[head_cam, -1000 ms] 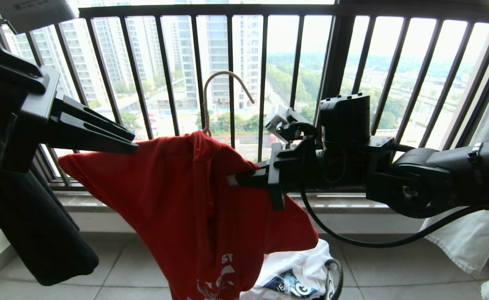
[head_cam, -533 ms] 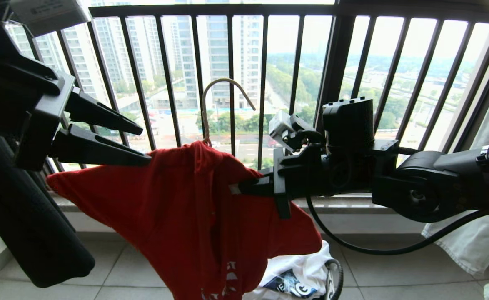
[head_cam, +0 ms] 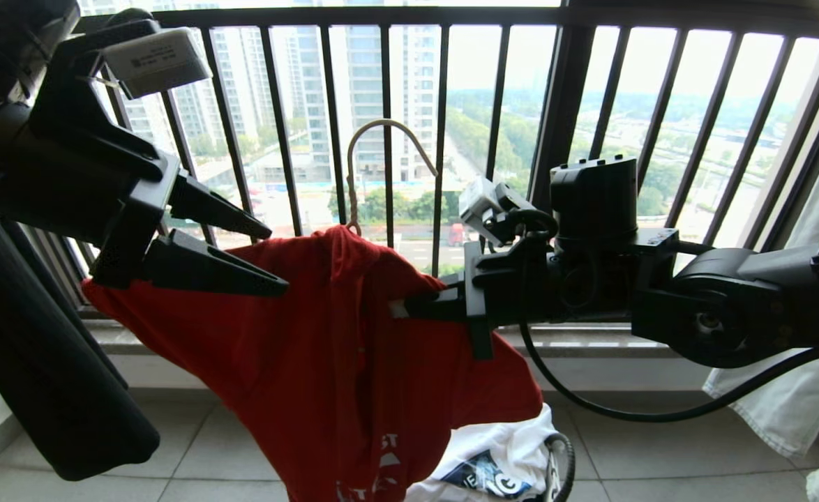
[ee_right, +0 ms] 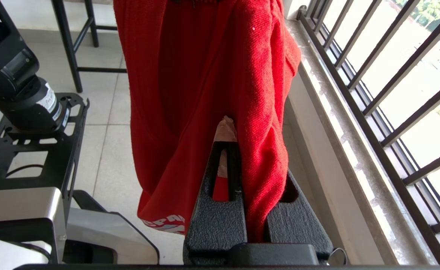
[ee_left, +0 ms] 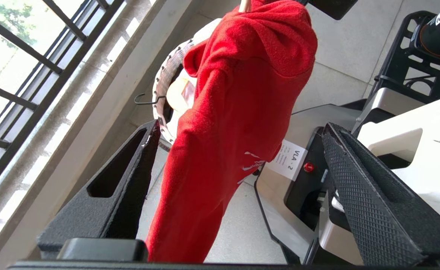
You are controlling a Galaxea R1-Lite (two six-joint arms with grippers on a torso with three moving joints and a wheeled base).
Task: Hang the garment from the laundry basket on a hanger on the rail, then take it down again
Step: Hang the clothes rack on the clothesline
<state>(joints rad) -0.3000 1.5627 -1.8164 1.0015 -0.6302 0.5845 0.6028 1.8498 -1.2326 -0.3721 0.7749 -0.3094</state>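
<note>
Two black grippers frame the head view: the left gripper gapes beside one red hoodie draped on one cream wire hanger, and the right gripper clamps both. Left wrist view: one white round laundry basket stands on the floor behind the hoodie. Right wrist view: both fingers pinch red cloth.

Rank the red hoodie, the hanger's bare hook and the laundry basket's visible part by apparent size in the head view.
1. Red hoodie, by far the largest.
2. The basket's visible part, a white patch with a grey rim.
3. Hanger hook, a slim wire.
</note>
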